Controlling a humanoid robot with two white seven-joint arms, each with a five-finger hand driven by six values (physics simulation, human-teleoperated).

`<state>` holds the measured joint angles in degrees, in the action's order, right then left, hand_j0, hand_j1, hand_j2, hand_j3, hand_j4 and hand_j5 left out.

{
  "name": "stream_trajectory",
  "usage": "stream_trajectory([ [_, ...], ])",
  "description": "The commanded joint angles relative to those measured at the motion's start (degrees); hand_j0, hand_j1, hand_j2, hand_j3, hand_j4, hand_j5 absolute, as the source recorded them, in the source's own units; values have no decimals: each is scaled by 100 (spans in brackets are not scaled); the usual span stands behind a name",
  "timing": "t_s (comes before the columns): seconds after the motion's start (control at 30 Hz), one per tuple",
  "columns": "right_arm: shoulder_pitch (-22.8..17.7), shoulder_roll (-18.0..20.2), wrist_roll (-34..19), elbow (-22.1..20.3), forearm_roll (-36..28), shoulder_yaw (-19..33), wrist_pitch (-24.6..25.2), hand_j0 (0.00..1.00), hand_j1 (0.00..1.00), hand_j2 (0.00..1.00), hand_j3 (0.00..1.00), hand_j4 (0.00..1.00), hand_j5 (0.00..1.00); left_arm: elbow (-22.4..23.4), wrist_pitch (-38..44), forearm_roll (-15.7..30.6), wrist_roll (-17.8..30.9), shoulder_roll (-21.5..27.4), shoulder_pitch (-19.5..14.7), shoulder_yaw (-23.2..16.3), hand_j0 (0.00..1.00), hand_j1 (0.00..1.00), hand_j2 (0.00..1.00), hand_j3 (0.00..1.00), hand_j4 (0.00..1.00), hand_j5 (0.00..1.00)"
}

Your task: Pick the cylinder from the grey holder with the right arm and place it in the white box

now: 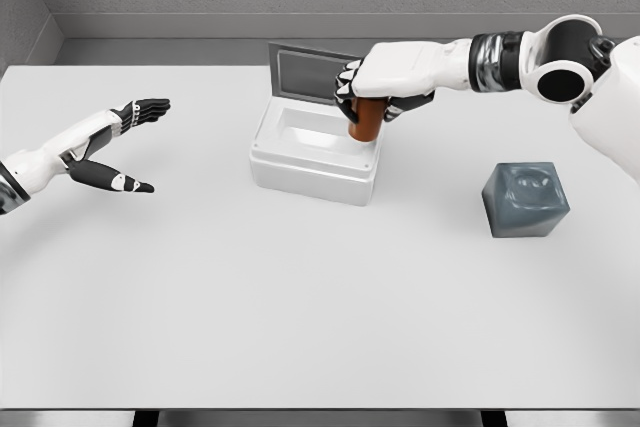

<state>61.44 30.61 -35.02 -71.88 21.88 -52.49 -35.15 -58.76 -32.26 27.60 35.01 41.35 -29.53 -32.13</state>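
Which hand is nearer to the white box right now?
Right. The right hand holds the brown cylinder over the white box's right edge. The left hand hovers open, far off to the box's left.

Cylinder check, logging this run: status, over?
Right hand shut on brown cylinder, over white box right edge. Left hand open, resting left. Grey holder vacated. Nothing in the way.

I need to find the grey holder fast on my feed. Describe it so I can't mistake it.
Start at the white table and go to its right side, right of the white box with the raised lid. The grey holder sits alone there, below the right arm. It is a dark grey, rounded cube with dimples on top, the only dark block on the table.
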Motion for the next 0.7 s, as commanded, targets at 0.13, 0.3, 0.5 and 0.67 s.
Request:
stream_trajectory([
  [0.13, 9, -117, 2, 130, 35, 11, 15, 10, 10, 10, 10, 10, 10, -4, 9, 44, -1, 5, 9, 5, 100, 100, 100, 100, 100, 100],
  [0.3, 26, -117, 2, 148, 53, 11, 15, 10, 10, 10, 10, 10, 10, -4, 9, 44, -1, 5, 9, 5, 100, 100, 100, 100, 100, 100],
  [0.5, 53, -196, 2, 315, 97, -59, 15, 10, 10, 10, 10, 10, 10, -4, 9, 35, -1, 5, 9, 5, 100, 100, 100, 100, 100, 100],
  [0.67, 53, -196, 2, 350, 97, -112, 15, 10, 10, 10, 10, 10, 10, -12, 9, 44, -1, 5, 9, 5, 100, 100, 100, 100, 100, 100],
])
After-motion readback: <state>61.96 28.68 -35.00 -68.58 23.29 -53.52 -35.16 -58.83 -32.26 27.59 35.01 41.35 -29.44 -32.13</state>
